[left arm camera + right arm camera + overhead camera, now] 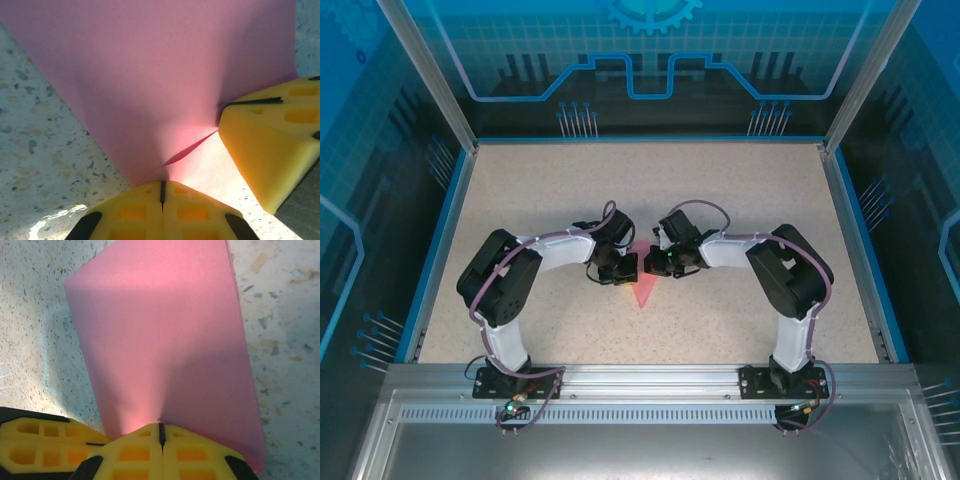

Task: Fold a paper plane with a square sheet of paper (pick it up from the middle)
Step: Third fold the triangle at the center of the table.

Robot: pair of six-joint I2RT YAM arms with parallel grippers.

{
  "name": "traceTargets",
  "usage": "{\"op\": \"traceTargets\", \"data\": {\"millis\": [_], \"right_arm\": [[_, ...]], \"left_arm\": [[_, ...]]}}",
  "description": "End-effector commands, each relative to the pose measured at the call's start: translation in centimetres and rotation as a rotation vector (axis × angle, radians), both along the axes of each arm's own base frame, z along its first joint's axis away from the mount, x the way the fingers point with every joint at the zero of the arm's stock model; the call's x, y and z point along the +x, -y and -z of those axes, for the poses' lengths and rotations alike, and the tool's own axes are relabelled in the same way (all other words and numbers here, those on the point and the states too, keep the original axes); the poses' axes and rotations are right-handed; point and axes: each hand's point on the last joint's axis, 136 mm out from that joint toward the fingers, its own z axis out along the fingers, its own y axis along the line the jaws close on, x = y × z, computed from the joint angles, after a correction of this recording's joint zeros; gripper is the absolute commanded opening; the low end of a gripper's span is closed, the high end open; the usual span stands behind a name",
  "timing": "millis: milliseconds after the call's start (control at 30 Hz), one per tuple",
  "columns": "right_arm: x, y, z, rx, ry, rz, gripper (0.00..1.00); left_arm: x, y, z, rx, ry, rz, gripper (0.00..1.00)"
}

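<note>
From above, two arms reached inward and met at the middle of the speckled surface; the left gripper and the right gripper sat just beside each other, over one pink sheet of paper; a single pointed corner of the sheet showed below them, aimed toward the near edge; how the jaws stood could not be read from there.

In the left wrist view, the left gripper was clenched, its two yellow fingertips pressed together on the sheet of paper, which fanned up and away from the seam; the right gripper, also yellow, pressed its shut fingertips on the same sheet from the right, a dark crease running between the two grippers; the surface lay beneath.

In the right wrist view, the right gripper was shut, its tips pressing on the sheet near the near edge of the sheet of paper; the left gripper stood at lower left, touching the sheet's edge; one sheet, two grippers, both touching it.
</note>
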Motion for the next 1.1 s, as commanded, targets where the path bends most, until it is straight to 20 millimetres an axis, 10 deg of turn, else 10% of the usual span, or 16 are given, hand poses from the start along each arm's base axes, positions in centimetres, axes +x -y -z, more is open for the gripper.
{"op": "traceTargets", "data": {"millis": [0,300,667,1067], "right_arm": [[0.1,4.5,3.1,-0.090,-0.052,0.081,0.03],[2.5,8.4,-1.7,-0.070,0.086,0.163,0.03],[-4.2,0.4,-3.7,0.081,0.013,0.022,0.02],[-8.5,-3.7,-0.8,0.089,-0.095,-0.058,0.01]], "left_arm": [[-3.7,-5.8,5.3,0.282,-0.139,-0.011,0.00],[-3.6,-5.8,5.8,0.280,-0.140,-0.015,0.00],[-2.9,-5.3,5.4,0.262,-0.120,-0.027,0.00],[-2.8,-5.2,5.4,0.261,-0.115,-0.032,0.00]]}}
